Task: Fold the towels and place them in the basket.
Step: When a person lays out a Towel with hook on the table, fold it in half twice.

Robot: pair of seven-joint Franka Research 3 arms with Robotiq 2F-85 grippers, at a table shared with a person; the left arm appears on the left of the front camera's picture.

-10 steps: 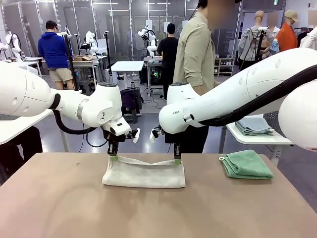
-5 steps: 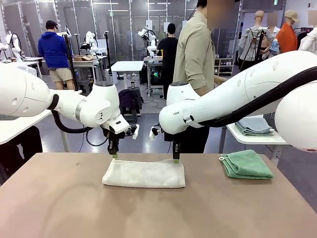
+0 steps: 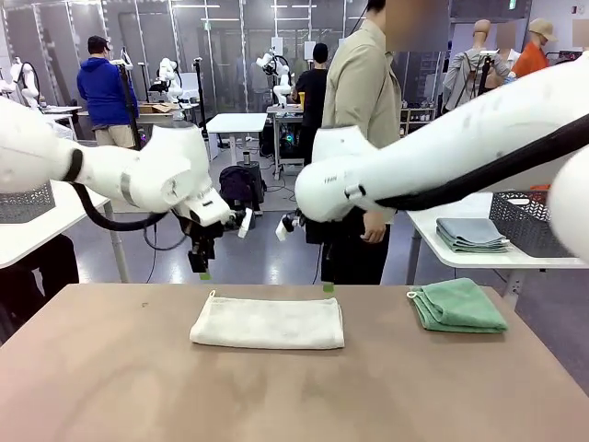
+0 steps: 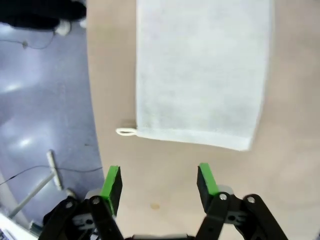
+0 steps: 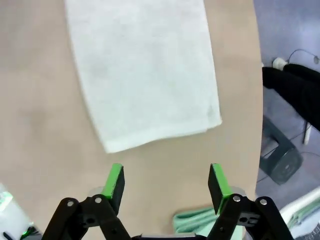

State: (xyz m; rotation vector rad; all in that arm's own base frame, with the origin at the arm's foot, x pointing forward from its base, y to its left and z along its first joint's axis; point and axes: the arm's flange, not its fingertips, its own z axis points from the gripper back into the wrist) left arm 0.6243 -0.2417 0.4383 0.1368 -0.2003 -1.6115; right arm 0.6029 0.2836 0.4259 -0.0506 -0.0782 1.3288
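Observation:
The cream-white towel [image 3: 268, 322] lies folded flat in the middle of the table, also seen from above as the towel [image 4: 200, 70] and the towel [image 5: 142, 70]. My left gripper [image 3: 202, 270] hovers open above its far left corner; its green pads [image 4: 112, 184] hold nothing. My right gripper [image 3: 328, 286] is open above the far right corner, pads [image 5: 115, 181] bare. The sea-green towel [image 3: 457, 306] rests folded at the table's right; a bit of it [image 5: 200, 220] shows by the right fingers. A dark mesh basket [image 3: 526, 219] stands on a side table to the right.
A person [image 3: 363, 138] stands just beyond the far table edge, behind my right arm. Folded grey-blue garments [image 3: 471, 234] lie on the white side table [image 3: 479, 258]. Bare tabletop [image 3: 276, 396] stretches in front of the cream towel.
Both grippers let go of the cream towel's far edge, which dropped flat, then rose clear.

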